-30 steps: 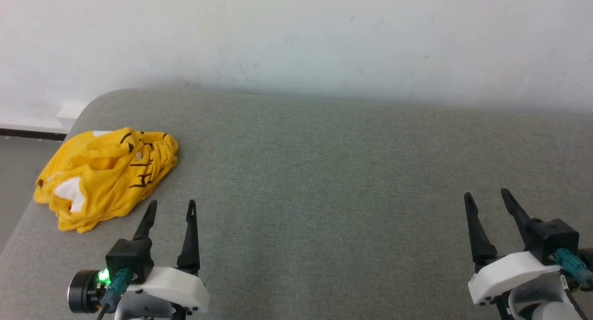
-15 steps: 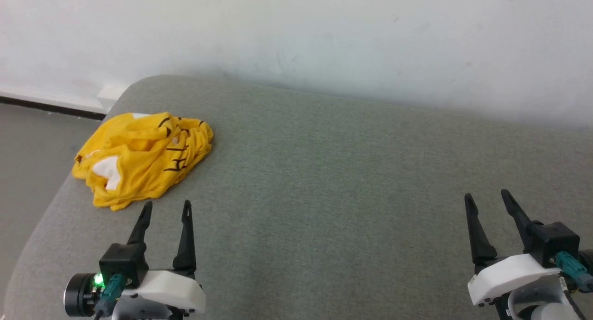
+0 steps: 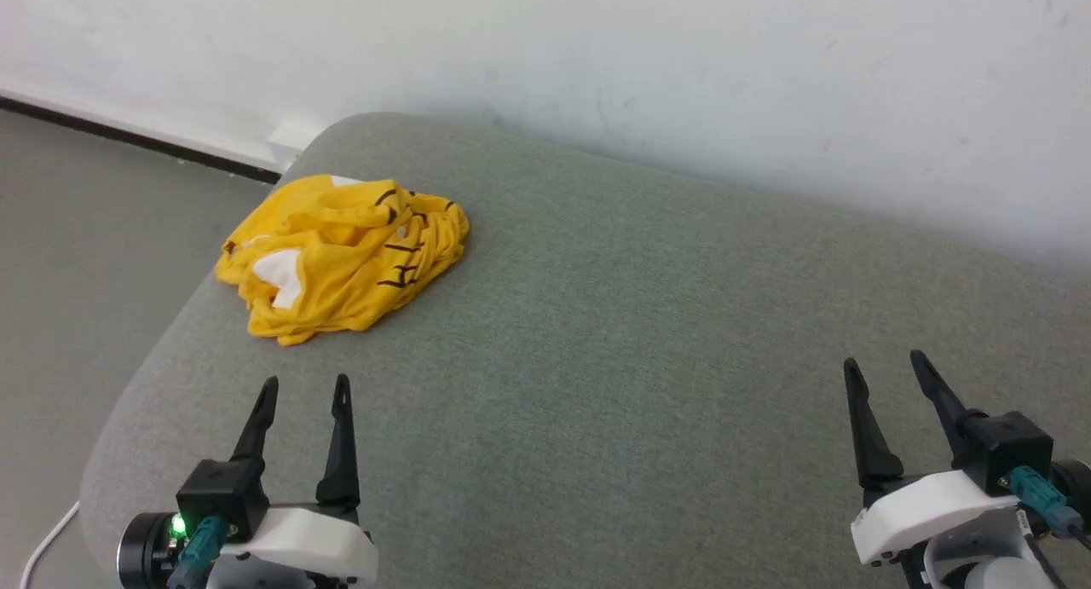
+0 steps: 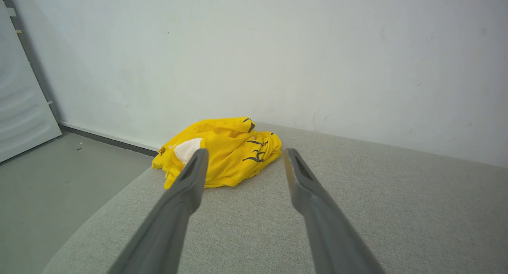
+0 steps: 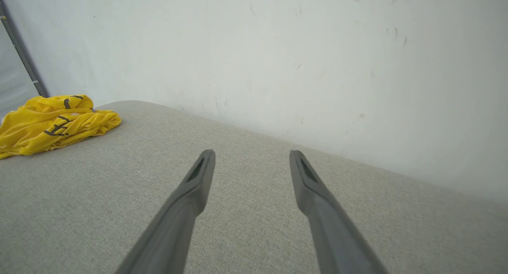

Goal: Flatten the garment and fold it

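Garment [image 3: 341, 252] (crumpled) sits on cushion [image 3: 597, 316] beyond spread left end effector [image 3: 307, 382]; right end effector [image 3: 885, 361] spread too.

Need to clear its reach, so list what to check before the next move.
1. Shirt in view on the cushion: ok.
2. Shirt flat: not ok, crumpled in a heap.
3. Left hand open, empty: ok.
4. Right hand open, empty: ok.
5. Path from left hand to shirt unblocked: ok.
6. Shirt's left hem fully on the cushion: cannot tell.
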Available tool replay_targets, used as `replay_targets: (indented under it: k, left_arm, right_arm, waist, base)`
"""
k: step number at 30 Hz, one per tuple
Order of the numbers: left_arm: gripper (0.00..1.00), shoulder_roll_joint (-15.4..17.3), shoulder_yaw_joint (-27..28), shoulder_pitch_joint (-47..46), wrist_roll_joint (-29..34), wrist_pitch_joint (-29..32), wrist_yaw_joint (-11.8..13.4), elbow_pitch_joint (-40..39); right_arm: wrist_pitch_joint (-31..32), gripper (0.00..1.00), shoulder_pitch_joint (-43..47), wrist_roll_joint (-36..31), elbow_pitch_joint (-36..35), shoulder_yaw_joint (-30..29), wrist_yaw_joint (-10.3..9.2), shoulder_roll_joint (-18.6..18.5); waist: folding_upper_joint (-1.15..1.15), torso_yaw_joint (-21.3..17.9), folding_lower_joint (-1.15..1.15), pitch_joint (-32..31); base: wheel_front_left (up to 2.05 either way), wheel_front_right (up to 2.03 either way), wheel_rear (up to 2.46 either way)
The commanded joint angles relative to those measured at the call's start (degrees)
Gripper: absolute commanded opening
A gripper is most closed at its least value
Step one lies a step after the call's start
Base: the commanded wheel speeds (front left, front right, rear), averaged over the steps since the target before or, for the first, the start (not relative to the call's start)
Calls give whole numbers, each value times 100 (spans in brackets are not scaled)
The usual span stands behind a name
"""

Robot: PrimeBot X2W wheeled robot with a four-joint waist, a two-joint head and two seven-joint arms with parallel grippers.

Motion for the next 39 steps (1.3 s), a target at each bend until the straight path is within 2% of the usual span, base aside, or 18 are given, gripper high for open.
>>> replay_targets:
  k: [1,20,39]
  left_arm:
    - [100,-16,3,85,-61,-70,7,-19]
    - [100,-20,61,265,-210,-285,43,-28]
    - [100,-24,104,382,-325,-513,40,-38]
  right_arm:
    - [-64,100,-77,-8,46,10,-7,11]
    - [-279,100,-136,17,313,159,-9,14]
    - [-507,100,-172,88,444,202,-11,18]
  waist:
    - [0,222,0,2]
    - [0,1009,0,-56]
    - [0,1597,0,-72]
  base:
    - [0,0,0]
    - [0,0,0]
    - [0,0,0]
